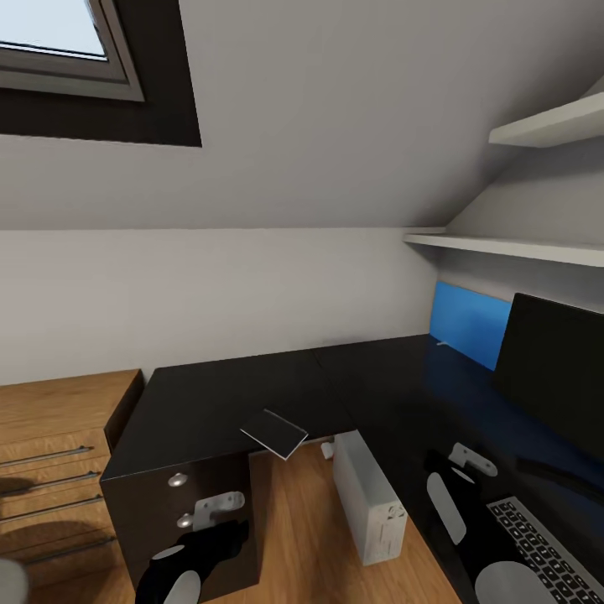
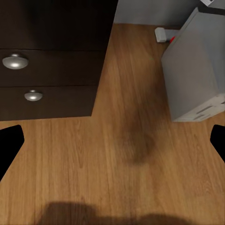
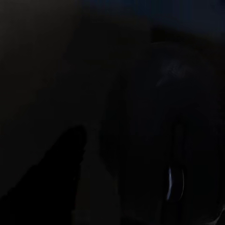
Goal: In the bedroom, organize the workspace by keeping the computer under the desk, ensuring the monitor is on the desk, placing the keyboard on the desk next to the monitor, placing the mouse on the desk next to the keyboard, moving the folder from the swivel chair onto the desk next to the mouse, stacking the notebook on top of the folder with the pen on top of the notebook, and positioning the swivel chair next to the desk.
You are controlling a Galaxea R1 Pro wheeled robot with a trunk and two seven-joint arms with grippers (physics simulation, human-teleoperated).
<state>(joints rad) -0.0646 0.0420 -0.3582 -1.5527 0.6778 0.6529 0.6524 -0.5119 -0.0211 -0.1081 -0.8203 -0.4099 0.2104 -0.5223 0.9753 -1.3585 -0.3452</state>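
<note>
Left claw (image 2: 112,140) hangs over light wood floor (image 2: 117,178), black fingertips (image 2: 9,145) at both edges, spread wide, nothing between them. Black drawer unit (image 2: 51,61) of the bench on one side, two round silver knobs (image 2: 15,61) visible. White computer (image 2: 197,70) tower stands on the floor opposite, well apart from the drawers. Soft shadow on the boards.

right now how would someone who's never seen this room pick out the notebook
Start from the long glossy black L-shaped desk under the sloped grey ceiling. On its near edge, above the gap between the black drawer unit and the boxy white computer tower, lies a thin grey rectangular notebook. It is the only small flat pad there, one corner overhanging the edge.
</note>
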